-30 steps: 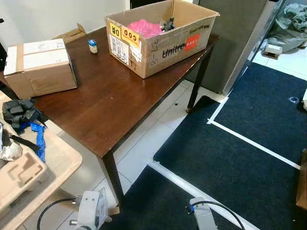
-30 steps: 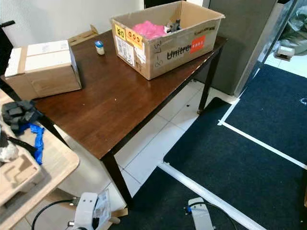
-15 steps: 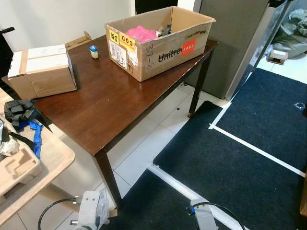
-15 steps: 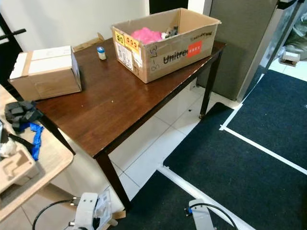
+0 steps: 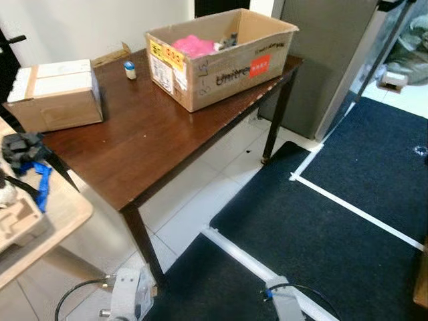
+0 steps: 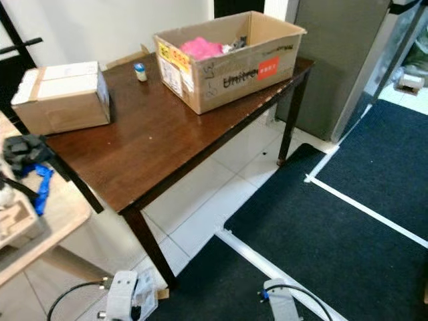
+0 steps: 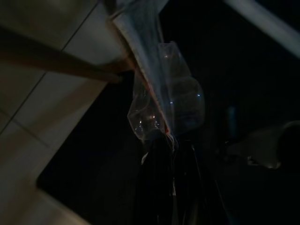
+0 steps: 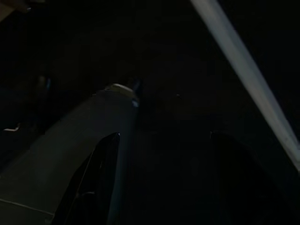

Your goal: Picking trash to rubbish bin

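My left gripper [image 7: 169, 149] hangs low beside the floor, shut on a crumpled clear plastic wrapper [image 7: 174, 101] that dangles from its tips over white tile and dark carpet. The left arm [image 5: 128, 299] shows at the bottom of the head view near the table leg. Over the dark carpet, my right gripper [image 8: 164, 187] hangs idle with its two black fingers [image 8: 101, 178] spread apart and nothing between them. The right arm [image 5: 283, 306] shows at the bottom edge.
A dark wooden table [image 5: 150, 144] stands ahead with an open cardboard box [image 5: 224, 53] holding pink material, a closed box [image 5: 57, 93] and a small bottle [image 5: 130, 69]. A light side table [image 5: 57, 210] with clutter is at left. Navy carpet [image 5: 334, 221] with white tape lies right, a grey cabinet [image 5: 328, 47] behind.
The whole picture has shifted as the camera moved, so the table and side table sit further left in view. Both arms still hang at the bottom edge.
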